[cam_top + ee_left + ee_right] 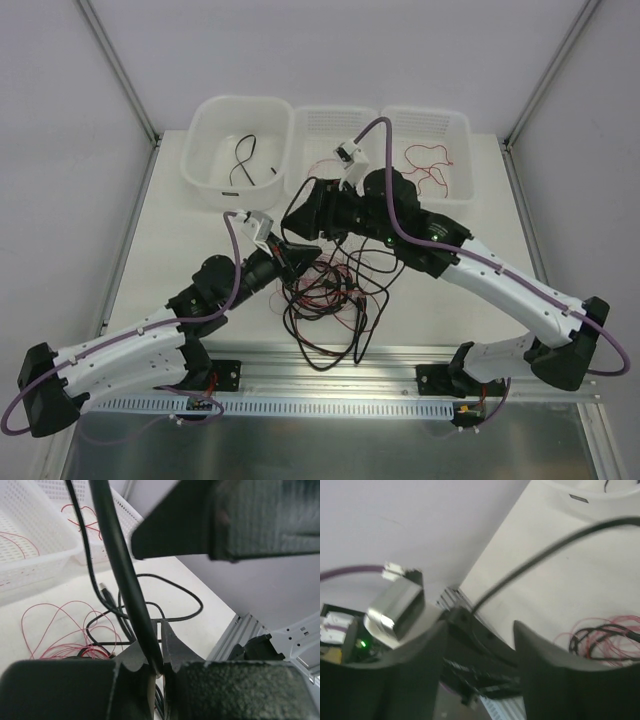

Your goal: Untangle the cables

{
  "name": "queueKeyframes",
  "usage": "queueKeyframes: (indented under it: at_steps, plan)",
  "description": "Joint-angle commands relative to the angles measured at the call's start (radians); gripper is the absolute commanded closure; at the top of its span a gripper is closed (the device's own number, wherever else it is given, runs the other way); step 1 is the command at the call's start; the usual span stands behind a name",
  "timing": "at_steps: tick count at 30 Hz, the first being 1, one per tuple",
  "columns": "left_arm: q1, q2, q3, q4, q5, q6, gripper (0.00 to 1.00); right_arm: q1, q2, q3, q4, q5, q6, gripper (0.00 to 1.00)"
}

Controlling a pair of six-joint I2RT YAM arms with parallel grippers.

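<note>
Cables (325,290) heaped at table (200,250) centre, reaching over front edge; left end effector (161,655) clamps black cable (120,565), right end effector (481,630) gapes.

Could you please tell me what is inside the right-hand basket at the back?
A loose red cable lies in the basket. The right arm covers its near left corner, so anything there is hidden.
</note>
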Motion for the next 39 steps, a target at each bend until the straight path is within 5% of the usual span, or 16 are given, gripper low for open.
queueKeyframes:
  at_steps: [1, 4, 7, 13, 20, 28, 39]
  plan:
    - [-0.003, -0.076, 0.007, -0.006, -0.081, 0.027, 1.0, 0.004, -0.108, -0.014, -0.059, 0.061, -0.05, 0.36]
    - [-0.003, -0.131, 0.073, -0.15, -0.141, 0.089, 1.0, 0.004, -0.189, -0.029, -0.145, 0.093, -0.109, 0.16]
    - [-0.003, -0.146, 0.156, -0.233, -0.18, 0.157, 1.0, 0.005, -0.307, -0.06, -0.194, 0.087, -0.206, 0.08]
    - [-0.003, -0.139, 0.321, -0.363, -0.183, 0.223, 1.0, 0.002, -0.496, -0.155, -0.408, 0.377, -0.267, 0.03]
    - [-0.003, -0.128, 0.406, -0.439, -0.169, 0.22, 1.0, -0.023, -0.611, -0.417, -0.531, 0.556, -0.114, 0.05]
    - [-0.003, -0.142, 0.404, -0.465, -0.164, 0.192, 1.0, -0.167, -0.71, -0.75, -0.332, 0.52, 0.058, 0.11]
    - [-0.003, -0.168, 0.371, -0.471, -0.16, 0.157, 1.0, -0.354, -0.489, -0.824, 0.019, 0.247, 0.087, 0.2]
